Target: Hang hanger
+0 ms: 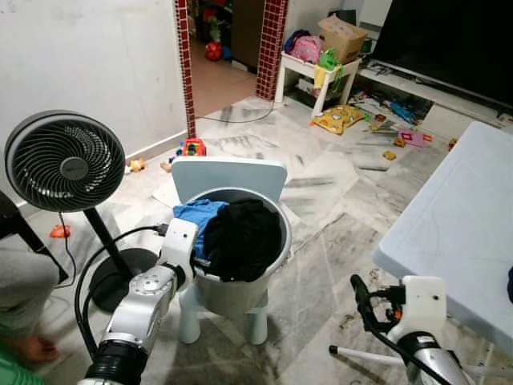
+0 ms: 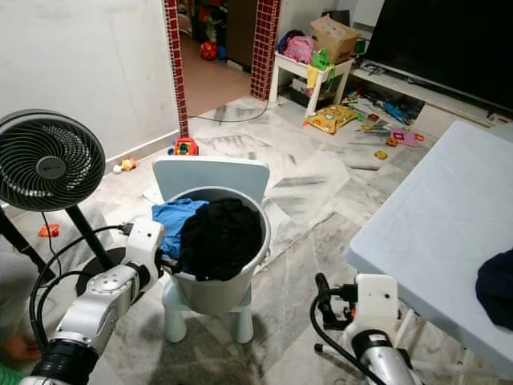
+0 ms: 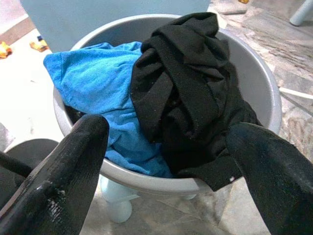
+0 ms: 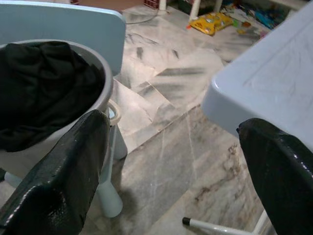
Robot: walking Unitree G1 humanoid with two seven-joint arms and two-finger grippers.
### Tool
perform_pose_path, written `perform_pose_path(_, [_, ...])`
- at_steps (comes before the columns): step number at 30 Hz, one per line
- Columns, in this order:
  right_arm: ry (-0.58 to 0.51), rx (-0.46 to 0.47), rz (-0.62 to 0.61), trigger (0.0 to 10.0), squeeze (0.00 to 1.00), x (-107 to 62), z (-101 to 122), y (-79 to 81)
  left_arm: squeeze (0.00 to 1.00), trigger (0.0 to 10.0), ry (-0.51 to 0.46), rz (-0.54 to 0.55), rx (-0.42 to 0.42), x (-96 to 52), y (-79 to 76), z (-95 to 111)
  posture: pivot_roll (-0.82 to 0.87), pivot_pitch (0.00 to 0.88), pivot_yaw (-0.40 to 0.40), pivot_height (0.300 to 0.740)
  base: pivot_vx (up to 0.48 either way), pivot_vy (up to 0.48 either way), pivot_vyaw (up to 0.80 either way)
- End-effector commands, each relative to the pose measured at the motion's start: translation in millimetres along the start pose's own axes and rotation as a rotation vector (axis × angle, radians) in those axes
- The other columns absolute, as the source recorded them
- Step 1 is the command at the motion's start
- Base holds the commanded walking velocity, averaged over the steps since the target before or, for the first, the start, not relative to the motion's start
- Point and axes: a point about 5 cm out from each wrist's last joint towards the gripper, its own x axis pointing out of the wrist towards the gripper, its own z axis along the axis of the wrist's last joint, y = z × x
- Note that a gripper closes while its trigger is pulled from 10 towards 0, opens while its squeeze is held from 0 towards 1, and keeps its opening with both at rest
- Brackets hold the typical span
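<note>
A grey bucket [image 1: 272,265] stands on a small pale-blue chair [image 1: 228,172]. It holds a blue cloth [image 1: 196,215] and a black cloth [image 1: 244,237] that drapes over the near rim. My left gripper [image 3: 168,132] is open at the bucket's left rim, with the fingers [image 3: 73,161] wide apart in front of both cloths. My right gripper [image 4: 171,127] is open too, low over the marble floor to the right of the bucket, beside the white table's edge [image 4: 254,98]. Nothing is held in either gripper. I cannot make out a hanger.
A black standing fan [image 1: 64,160] and its cable are at the left. The white table [image 1: 457,224] takes up the right, with a dark cloth [image 2: 497,289] on it. A white rod [image 1: 365,354] lies low by my right arm. Toys litter the far floor. A person's foot [image 1: 32,346] is at the lower left.
</note>
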Motion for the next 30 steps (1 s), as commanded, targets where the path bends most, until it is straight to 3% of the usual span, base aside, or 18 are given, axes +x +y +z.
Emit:
perform_pose_path(1, [-0.026,-0.002,-0.004,10.0,0.00,-5.9,8.9,-2.0,0.00,10.0,-0.012,-0.004,0.015,1.2,-0.7,6.5,0.07,0.000,-0.115,0.740,0.000,0.000,0.00])
perform_pose_path(7, [-0.023,0.011,-0.013,10.0,0.00,-21.6,10.9,2.4,0.00,10.0,-0.001,-0.034,0.054,-1.4,-3.0,0.9,0.05,0.025,-0.100,0.740,0.000,0.000,0.00])
perform_pose_path(9, [-0.016,0.024,-0.016,10.0,0.00,-25.8,11.9,6.3,0.00,10.0,0.000,-0.049,0.101,-1.6,-6.5,0.4,0.04,0.034,-0.099,0.740,0.000,0.000,0.00])
perform_pose_path(30, [-0.016,0.024,-0.016,10.0,0.00,-25.8,11.9,6.3,0.00,10.0,0.000,-0.049,0.101,-1.6,-6.5,0.4,0.04,0.034,-0.099,0.740,0.000,0.000,0.00])
